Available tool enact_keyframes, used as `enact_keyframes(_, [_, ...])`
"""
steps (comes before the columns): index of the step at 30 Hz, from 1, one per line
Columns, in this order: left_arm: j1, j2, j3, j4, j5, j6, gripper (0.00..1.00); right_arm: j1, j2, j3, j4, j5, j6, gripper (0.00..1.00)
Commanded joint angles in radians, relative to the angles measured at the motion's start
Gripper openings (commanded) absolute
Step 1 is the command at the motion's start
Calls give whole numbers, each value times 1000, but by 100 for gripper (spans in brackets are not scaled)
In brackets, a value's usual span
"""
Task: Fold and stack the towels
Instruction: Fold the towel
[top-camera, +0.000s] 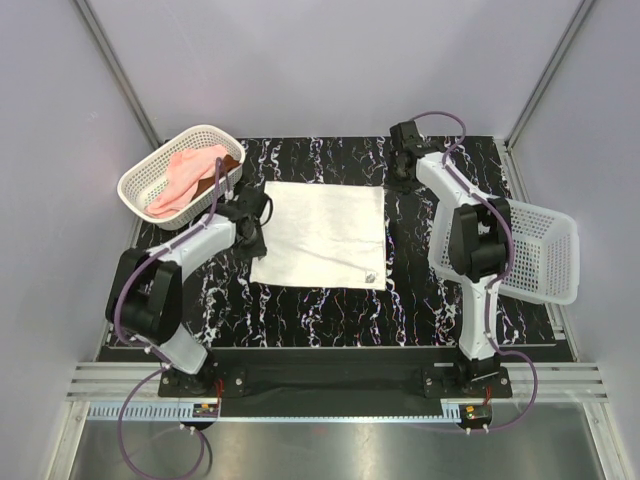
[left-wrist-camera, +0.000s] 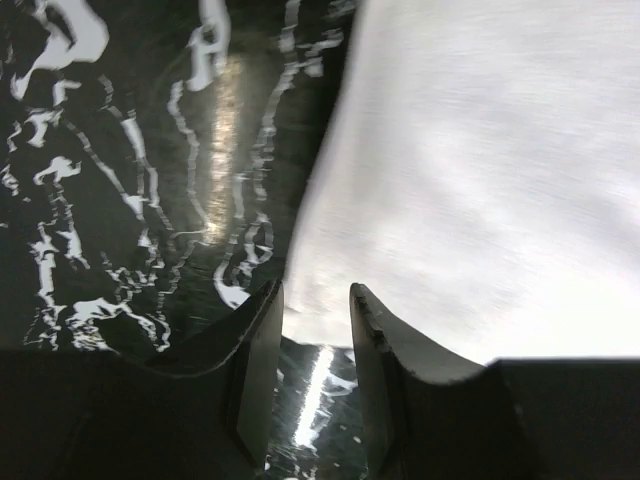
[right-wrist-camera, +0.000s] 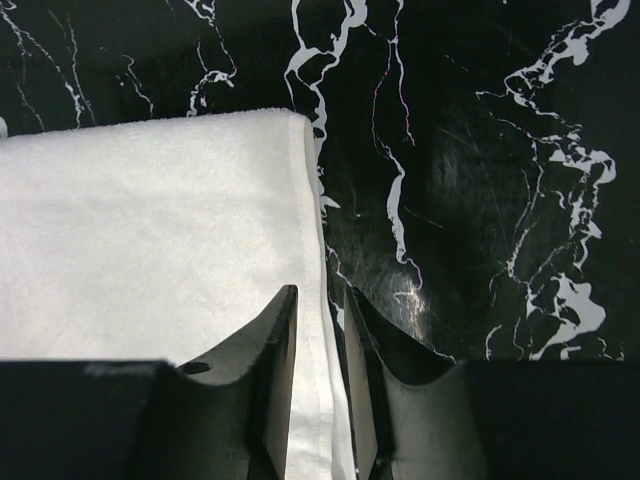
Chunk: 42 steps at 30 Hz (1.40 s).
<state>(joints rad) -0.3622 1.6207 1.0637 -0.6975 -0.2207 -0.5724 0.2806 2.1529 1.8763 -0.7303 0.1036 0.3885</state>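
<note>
Where your right end effector (right-wrist-camera: 321, 292) meets the white towel (top-camera: 320, 235), its jaws stand only a narrow way apart. The towel's right hem runs up between them, with one side over the cloth and the other over bare table (top-camera: 330, 310). The jaws do not actually pinch the hem. The towel's far right corner lies just ahead of the tips, flat and unwrinkled.

Your left end effector (left-wrist-camera: 316, 290) sits at the towel's left edge with its jaws partly open and both white cloth and dark table showing in the gap. The edge of the cloth lies right at the tips, and the towel spreads away to the right of them.

Farther out, the white towel lies spread flat as a single square in the middle of the black, white-veined table, between your two arms. The pink towel (top-camera: 185, 175) and the brown towel (top-camera: 228, 162) are both bunched up in the white basket (top-camera: 135, 195) at the far left corner of the table. The pink one fills the middle and left of it, and the brown one shows at its right end. A second white basket (top-camera: 550, 260) stands tilted at the right edge of the table, to the right of your right arm and well apart from the white towel.
</note>
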Motion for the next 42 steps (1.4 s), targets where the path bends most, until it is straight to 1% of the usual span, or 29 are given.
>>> enact_keyframes(1, [-72,-120,39,51,68,22,38,-6,67,64,-9,-38,12,32])
enact_keyframes(2, [-105,-127,26,106,104,7,38,-4,76,70,3,-39,16,32])
enact_keyframes(4, [-141,-131,-4,159,177,-24,36,-9,96,78,11,-39,27,31])
enact_keyframes(5, [-174,-127,-42,211,190,-50,35,-11,97,76,26,-42,29,31])
enact_keyframes(9, [-230,-62,-82,276,201,-78,32,-18,113,69,71,-54,27,32])
enact_keyframes(12, [-239,3,-85,289,190,-84,31,-21,134,79,88,-56,23,32])
enact_keyframes(16, [-241,53,-80,294,155,-86,30,-31,165,104,91,-51,30,31])
enact_keyframes(23, [-239,88,-77,282,109,-75,29,-37,223,145,106,-64,38,31])
enact_keyframes(27, [-241,113,-82,280,95,-76,29,-37,206,103,190,-91,68,29])
enact_keyframes(30, [-241,128,-85,283,96,-78,29,-37,197,90,206,-85,84,28])
enact_keyframes(37, [-239,136,-97,285,95,-80,29,-44,254,147,175,-76,75,16])
enact_keyframes(38, [-239,134,-100,283,95,-80,29,-46,257,150,172,-68,76,11])
enact_keyframes(40, [-239,137,-107,274,84,-83,29,-52,262,162,158,-45,76,5])
enact_keyframes(41, [-241,140,-108,270,80,-81,29,-55,263,168,155,-27,75,0])
enact_keyframes(42, [-238,145,-110,257,64,-81,29,-58,262,184,154,-21,72,0])
